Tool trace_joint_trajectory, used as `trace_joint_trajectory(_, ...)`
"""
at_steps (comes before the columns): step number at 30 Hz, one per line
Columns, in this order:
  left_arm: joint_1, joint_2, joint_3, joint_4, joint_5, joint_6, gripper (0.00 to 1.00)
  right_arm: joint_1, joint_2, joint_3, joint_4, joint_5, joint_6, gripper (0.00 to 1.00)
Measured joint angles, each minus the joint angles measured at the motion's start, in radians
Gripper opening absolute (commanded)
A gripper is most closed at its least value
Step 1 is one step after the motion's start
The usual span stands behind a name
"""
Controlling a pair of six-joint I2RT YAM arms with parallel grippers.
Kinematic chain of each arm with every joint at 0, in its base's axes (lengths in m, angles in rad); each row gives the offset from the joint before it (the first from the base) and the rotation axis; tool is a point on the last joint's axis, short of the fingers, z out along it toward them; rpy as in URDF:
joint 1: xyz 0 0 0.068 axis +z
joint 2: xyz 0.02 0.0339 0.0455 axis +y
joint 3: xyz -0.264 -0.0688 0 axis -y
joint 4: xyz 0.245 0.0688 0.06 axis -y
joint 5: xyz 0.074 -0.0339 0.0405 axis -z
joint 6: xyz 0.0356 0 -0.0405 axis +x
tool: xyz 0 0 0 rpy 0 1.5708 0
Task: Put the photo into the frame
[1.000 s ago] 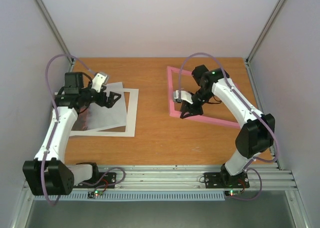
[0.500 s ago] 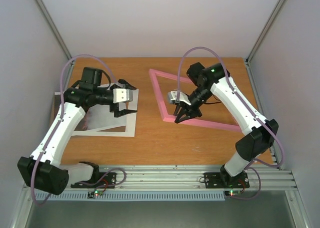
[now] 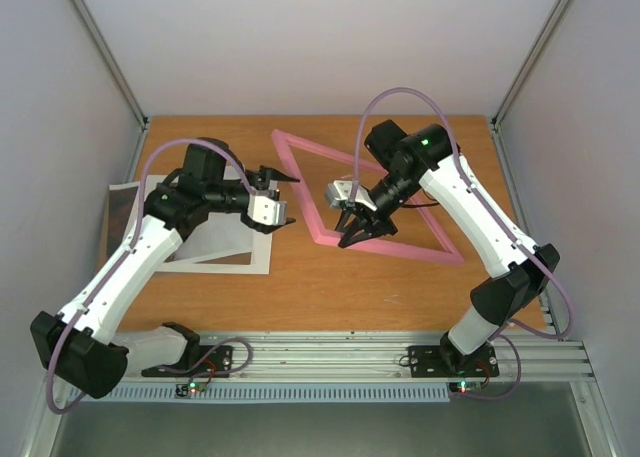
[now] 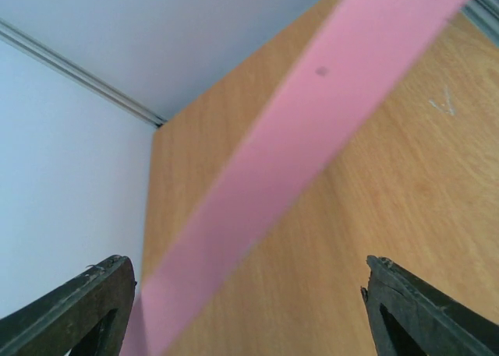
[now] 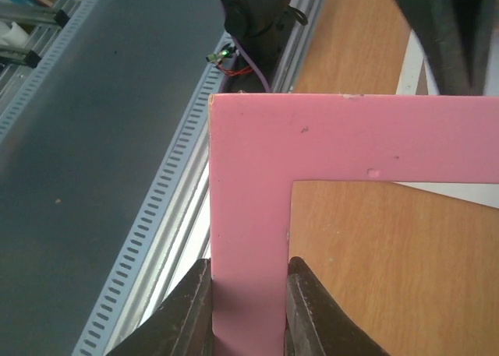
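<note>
Gripping the frame [image 3: 400, 251] near a corner, right fingers [image 5: 187, 309] are clamped tight; left fingers [image 4: 70, 317] hang wide apart near it.

In the left wrist view the narrow pink-rimmed rectangular picture frame [image 4: 312, 130] is a blurred band, cut off at the top and bottom edges. The left end effector [image 4: 249, 294] shows only its finger tips there. From above, the left arm covers much of the thin glossy grey photo print [image 3: 215, 239], and its picture is too faint to read. The right wrist view shows only one corner of the frame, and the right end effector [image 5: 248, 282] flanks the stretch of rim it clamps.
</note>
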Motion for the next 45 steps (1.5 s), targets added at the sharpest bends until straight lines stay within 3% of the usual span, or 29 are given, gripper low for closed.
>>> trace_joint_trajectory(10, -0.003, -0.101, -0.022, -0.013, -0.061, 0.092, 0.78, 0.038, -0.008, -0.014, 0.000, 0.008, 0.005, 0.01)
trace_joint_trajectory(16, -0.017, -0.076, -0.031, -0.032, -0.069, 0.193, 0.70, 0.092, -0.010, -0.014, -0.001, 0.016, 0.006, 0.01)
trace_joint_trajectory(18, -0.023, -0.067, -0.031, -0.041, -0.076, 0.232, 0.64, 0.102, -0.010, -0.014, -0.001, 0.019, 0.007, 0.01)
trace_joint_trajectory(24, -0.036, -0.063, -0.031, -0.075, -0.119, 0.396, 0.30, 0.118, -0.014, -0.027, -0.001, 0.050, 0.012, 0.02)
trace_joint_trajectory(28, -0.039, -0.044, 0.000, -0.100, -0.154, 0.460, 0.09, 0.122, -0.019, -0.044, 0.005, 0.074, 0.027, 0.14)
trace_joint_trajectory(30, -0.044, -0.039, 0.009, -0.107, -0.167, 0.499, 0.01, 0.121, -0.032, -0.055, 0.012, 0.078, 0.033, 0.31)
trace_joint_trajectory(32, -0.053, -0.039, 0.011, -0.104, -0.167, 0.499, 0.01, 0.113, -0.052, -0.070, 0.016, 0.084, 0.045, 0.55)
trace_joint_trajectory(34, -0.055, -0.039, 0.011, -0.105, -0.173, 0.478, 0.00, 0.094, -0.072, -0.076, 0.013, 0.098, 0.072, 0.67)
trace_joint_trajectory(39, -0.054, -0.036, 0.026, -0.097, -0.189, 0.348, 0.00, -0.082, -0.154, -0.087, 0.042, 0.130, 0.160, 0.76)
trace_joint_trajectory(45, -0.054, -0.004, 0.075, -0.079, -0.200, 0.125, 0.00, -0.190, -0.401, -0.276, 0.232, 0.232, 0.253, 0.91)
